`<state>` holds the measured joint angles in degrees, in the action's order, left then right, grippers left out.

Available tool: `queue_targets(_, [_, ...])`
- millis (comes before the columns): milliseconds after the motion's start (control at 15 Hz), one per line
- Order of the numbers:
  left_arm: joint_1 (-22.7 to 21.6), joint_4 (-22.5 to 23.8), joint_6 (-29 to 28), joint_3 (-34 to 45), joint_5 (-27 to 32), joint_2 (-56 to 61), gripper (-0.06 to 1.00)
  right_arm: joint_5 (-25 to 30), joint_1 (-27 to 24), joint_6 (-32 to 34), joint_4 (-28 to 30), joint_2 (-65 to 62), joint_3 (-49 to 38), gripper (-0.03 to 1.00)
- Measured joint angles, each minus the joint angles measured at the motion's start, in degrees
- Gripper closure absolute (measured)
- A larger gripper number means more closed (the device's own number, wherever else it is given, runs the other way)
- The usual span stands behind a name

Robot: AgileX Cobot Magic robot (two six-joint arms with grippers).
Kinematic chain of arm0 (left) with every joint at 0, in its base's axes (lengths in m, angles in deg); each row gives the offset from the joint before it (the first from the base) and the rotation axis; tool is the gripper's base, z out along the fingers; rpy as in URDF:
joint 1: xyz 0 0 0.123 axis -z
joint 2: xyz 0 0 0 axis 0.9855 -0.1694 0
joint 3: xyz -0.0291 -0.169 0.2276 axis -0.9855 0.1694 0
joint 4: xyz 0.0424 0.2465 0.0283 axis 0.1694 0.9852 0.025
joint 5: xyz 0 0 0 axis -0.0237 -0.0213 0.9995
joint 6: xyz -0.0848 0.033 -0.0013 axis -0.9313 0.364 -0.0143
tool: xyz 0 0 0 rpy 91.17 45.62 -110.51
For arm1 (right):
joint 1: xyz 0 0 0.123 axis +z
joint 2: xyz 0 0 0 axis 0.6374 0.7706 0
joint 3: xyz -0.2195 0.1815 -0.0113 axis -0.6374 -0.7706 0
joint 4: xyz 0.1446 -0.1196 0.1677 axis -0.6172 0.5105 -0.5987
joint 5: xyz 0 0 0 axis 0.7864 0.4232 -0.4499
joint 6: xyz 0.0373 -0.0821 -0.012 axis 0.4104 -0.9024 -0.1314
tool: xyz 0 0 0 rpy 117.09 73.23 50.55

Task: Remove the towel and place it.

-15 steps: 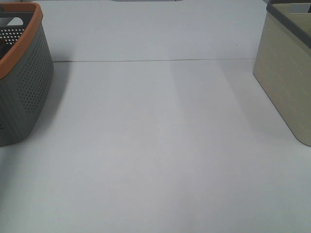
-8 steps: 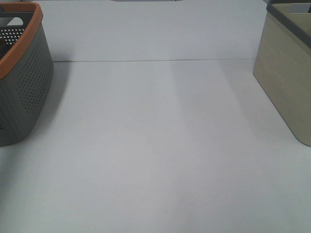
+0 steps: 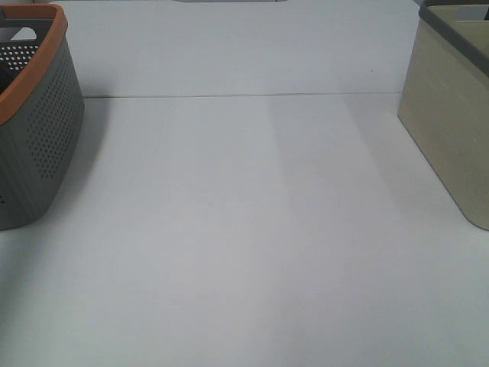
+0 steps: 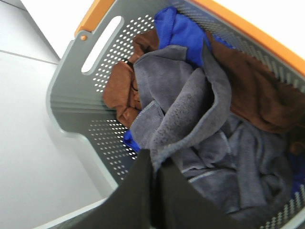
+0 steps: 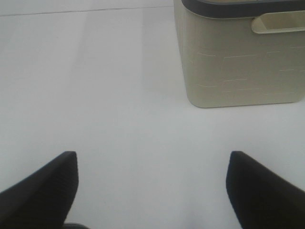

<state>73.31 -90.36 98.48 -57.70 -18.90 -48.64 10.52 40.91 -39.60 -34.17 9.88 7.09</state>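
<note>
The towel (image 4: 186, 100), a charcoal-grey terry cloth with a stitched hem, lies bunched on top of other cloths inside the grey basket with an orange rim (image 4: 81, 100). My left gripper (image 4: 155, 164) is shut on a raised fold of the towel's edge, inside the basket. In the exterior high view the basket (image 3: 46, 130) stands at the far left; the towel and both grippers are out of that view. My right gripper (image 5: 151, 160) is open and empty above the bare white table.
Brown cloths (image 4: 252, 90) and a blue cloth (image 4: 178, 28) lie under and around the towel in the basket. A beige bin with a dark rim (image 3: 451, 115) stands at the far right, ahead of my right gripper (image 5: 238, 62). White table (image 3: 244, 229) lies between.
</note>
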Motion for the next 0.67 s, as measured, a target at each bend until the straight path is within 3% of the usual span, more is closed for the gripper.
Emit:
queue_targets(333, [0.00,-1.49,-2.92,-0.46,2.86,1.55,0.94,0.00,0.00,0.00,0.00,0.00,0.00,0.14])
queue_targets(667, [0.00,-1.43,-10.03,-11.69,7.51,1.60,0.94,0.00,0.00,0.00,0.00,0.00,0.00,0.14])
